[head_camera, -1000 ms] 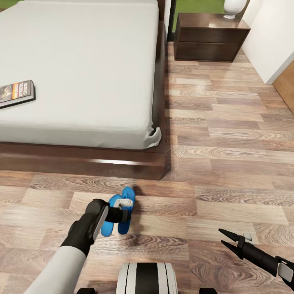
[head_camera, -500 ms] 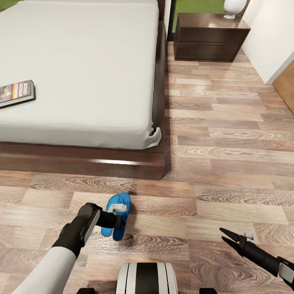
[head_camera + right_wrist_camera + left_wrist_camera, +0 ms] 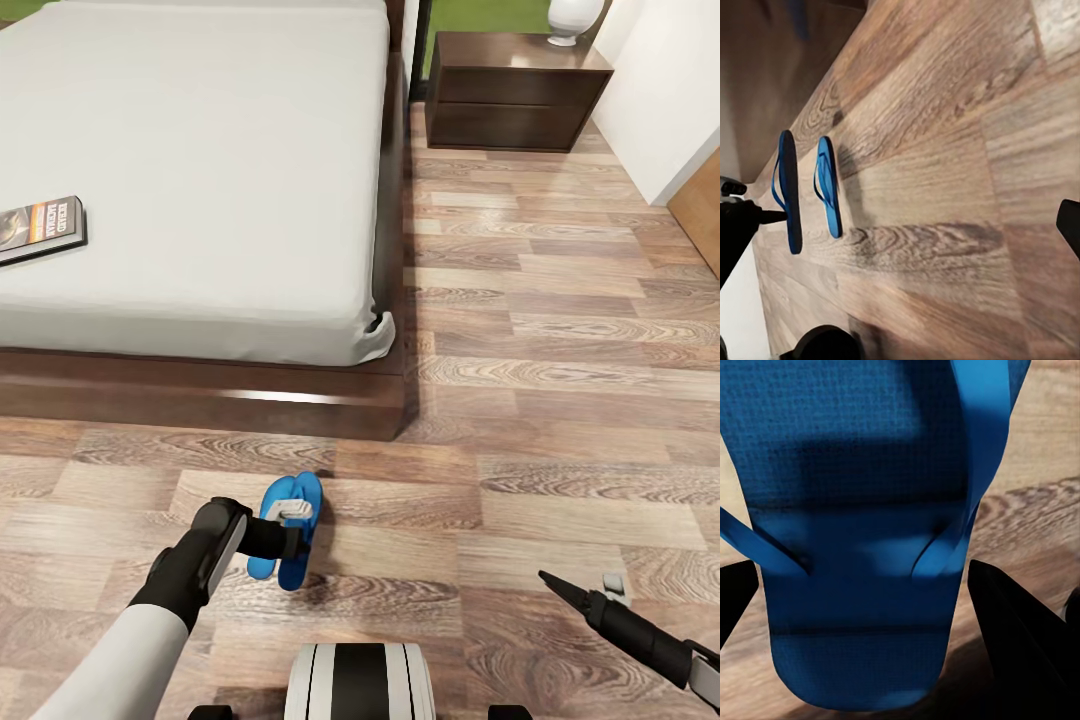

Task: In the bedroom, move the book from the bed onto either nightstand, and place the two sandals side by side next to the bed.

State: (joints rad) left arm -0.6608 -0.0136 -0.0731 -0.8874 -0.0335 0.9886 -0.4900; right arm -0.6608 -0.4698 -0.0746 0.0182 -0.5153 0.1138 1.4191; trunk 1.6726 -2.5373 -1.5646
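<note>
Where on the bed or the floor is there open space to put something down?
The mattress of the bed is bare apart from the book near its left edge. Open floor runs along the bed's right side, in front of the nightstand. It is crowded by the bed's foot, where the left gripper sits at the two sandals.

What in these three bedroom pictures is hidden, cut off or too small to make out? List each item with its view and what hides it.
- Book: head view, cut off by the picture's left edge; title too small to read.
- Lamp: head view, its upper part is cut off by the top edge.
- Left gripper: head view, the arm's wrist covers its fingers, and part of the sandals.
- Right gripper: head view, too foreshortened to judge its opening.
</note>
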